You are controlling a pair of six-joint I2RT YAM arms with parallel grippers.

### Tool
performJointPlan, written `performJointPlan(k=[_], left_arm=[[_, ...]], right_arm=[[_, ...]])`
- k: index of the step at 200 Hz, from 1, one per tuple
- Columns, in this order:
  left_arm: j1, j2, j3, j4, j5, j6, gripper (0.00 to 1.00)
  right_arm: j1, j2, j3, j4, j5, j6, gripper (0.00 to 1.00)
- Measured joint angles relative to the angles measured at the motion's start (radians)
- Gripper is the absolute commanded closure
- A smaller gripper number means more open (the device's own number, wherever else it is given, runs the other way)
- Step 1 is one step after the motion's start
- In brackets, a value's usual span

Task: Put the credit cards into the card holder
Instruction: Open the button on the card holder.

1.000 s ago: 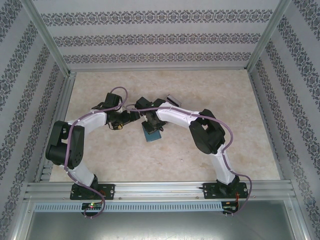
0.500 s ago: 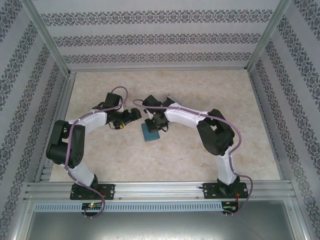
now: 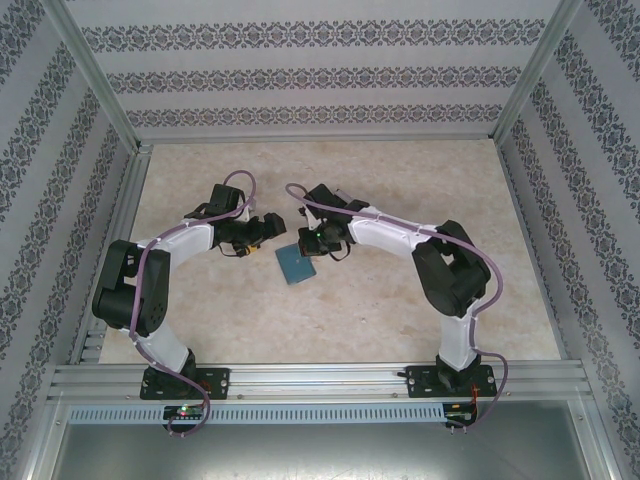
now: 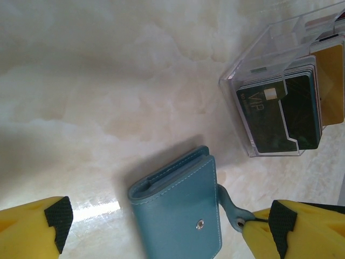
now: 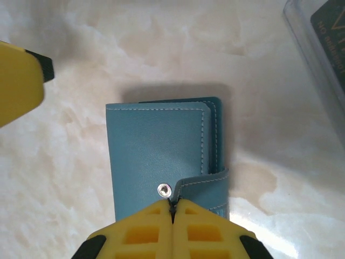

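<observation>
Marbled tabletop (image 3: 350,310), patterned walls. Holder (image 5: 161,151) closed, flat, between claws. Cards (image 4: 285,110) stacked in clear tray (image 4: 236,113) nearby. Left claw (image 4: 170,218) wide open astride holder; right claw (image 5: 172,208) shut by strap (image 5: 204,186). Opening step; next: unfold cover, steady it.

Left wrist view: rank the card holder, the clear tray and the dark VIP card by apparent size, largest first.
1. clear tray, cropped by the frame.
2. card holder, also cropped and nearer, so unsure against the tray.
3. dark VIP card, in the tray.
</observation>
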Motion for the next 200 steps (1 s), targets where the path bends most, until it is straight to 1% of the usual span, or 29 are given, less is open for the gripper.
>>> performJointPlan(k=[32,80,94,108,138,158,200], left_arm=[[0.000,0.000,0.000,0.000,0.000,0.000,0.05],[0.000,0.000,0.000,0.000,0.005,0.000,0.07],[0.000,-0.004,0.000,-0.001,0.012,0.000,0.07],[0.000,-0.014,0.000,-0.007,0.019,0.007,0.10],[0.000,-0.040,0.011,-0.042,0.035,0.031,0.11],[0.000,-0.045,0.013,-0.051,0.058,0.031,0.14],[-0.005,-0.045,0.013,-0.100,0.071,0.031,0.13]], right_arm=[[-0.019,-0.053,-0.035,0.044,-0.045,0.042,1.00],[-0.042,-0.111,-0.069,0.071,-0.074,0.082,1.00],[-0.045,-0.121,-0.084,0.082,-0.076,0.095,1.00],[-0.045,-0.136,-0.112,0.101,-0.075,0.117,1.00],[-0.045,-0.180,-0.178,0.133,-0.069,0.169,1.00],[-0.045,-0.206,-0.212,0.164,-0.061,0.198,1.00],[-0.045,-0.221,-0.224,0.211,-0.059,0.240,1.00]])
